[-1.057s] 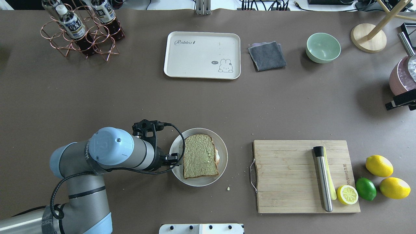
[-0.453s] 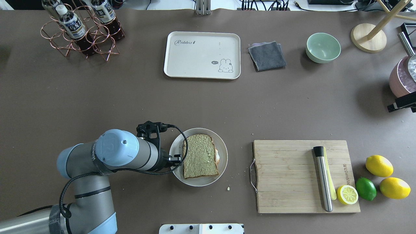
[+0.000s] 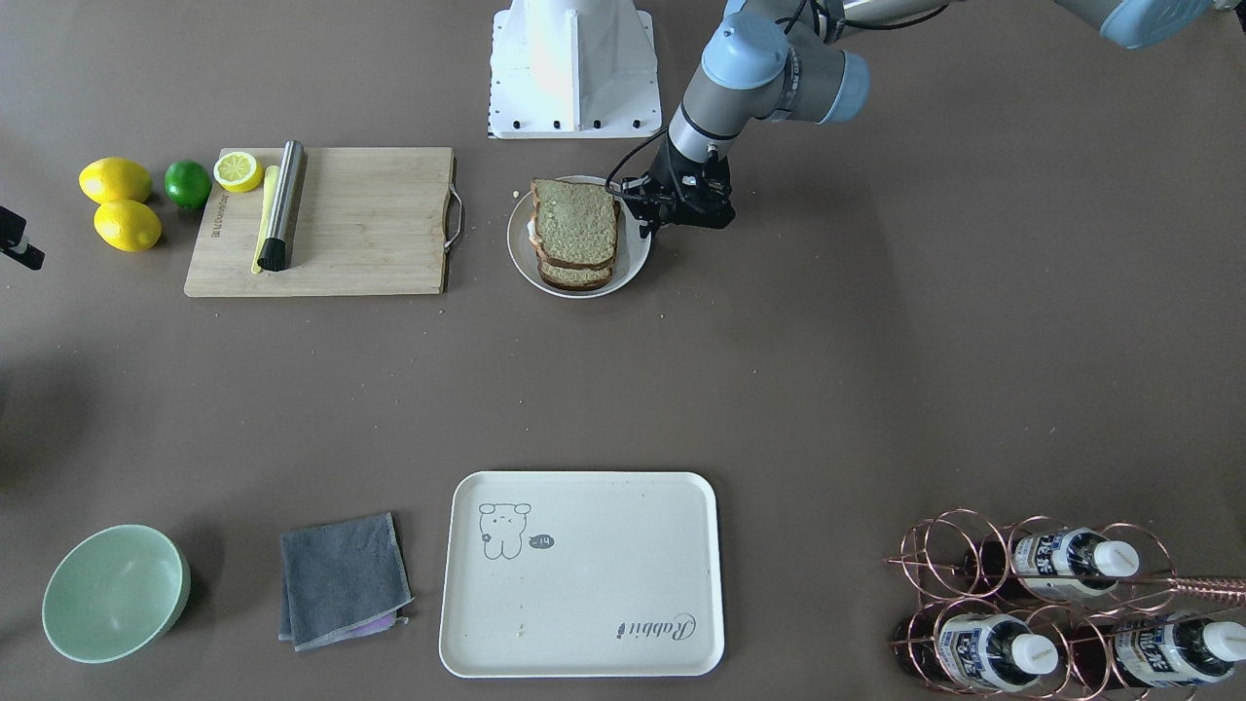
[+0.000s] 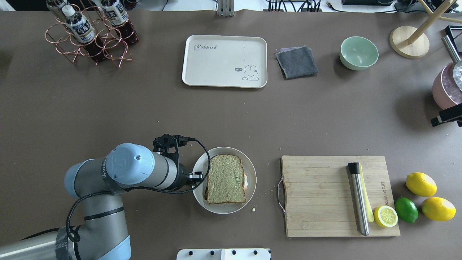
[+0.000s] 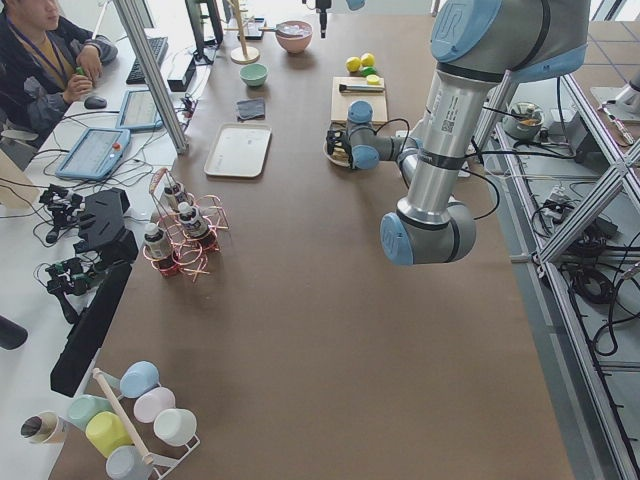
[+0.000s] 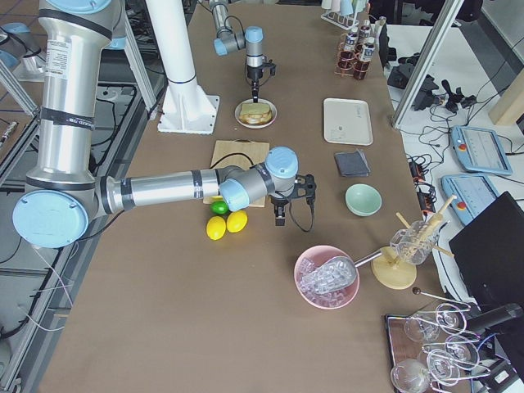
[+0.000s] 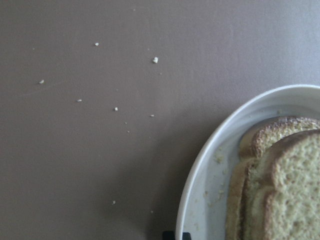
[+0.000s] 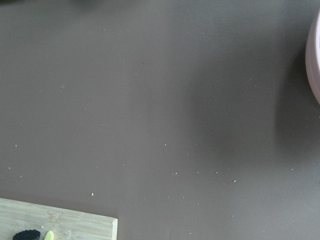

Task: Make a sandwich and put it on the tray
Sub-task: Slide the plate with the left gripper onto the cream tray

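Note:
The sandwich (image 4: 225, 178), two slices of brown-crusted bread with a bit of egg white showing at its right edge, lies on a round white plate (image 4: 223, 211). My left gripper (image 4: 196, 177) is shut on the plate's left rim; the front view shows it at the rim too (image 3: 647, 222). The left wrist view shows the plate's rim (image 7: 200, 165) and the bread (image 7: 280, 185). The cream tray (image 4: 216, 68) lies empty at the far middle of the table. My right gripper (image 4: 445, 116) hangs at the right edge, away from the plate; it is open.
A wooden cutting board (image 4: 317, 195) to the right of the plate carries a steel muddler (image 4: 358, 198) and a half lemon (image 4: 385, 216). Lemons and a lime lie beside it. A grey cloth (image 4: 296, 61), green bowl (image 4: 358, 52), bottle rack (image 4: 90, 32) and pink bowl (image 4: 445, 88) stand at the far side.
The plate with the sandwich has shifted slightly right and toward the robot, held at its rim by my left gripper, and looks a little larger. The left arm moved right with it.

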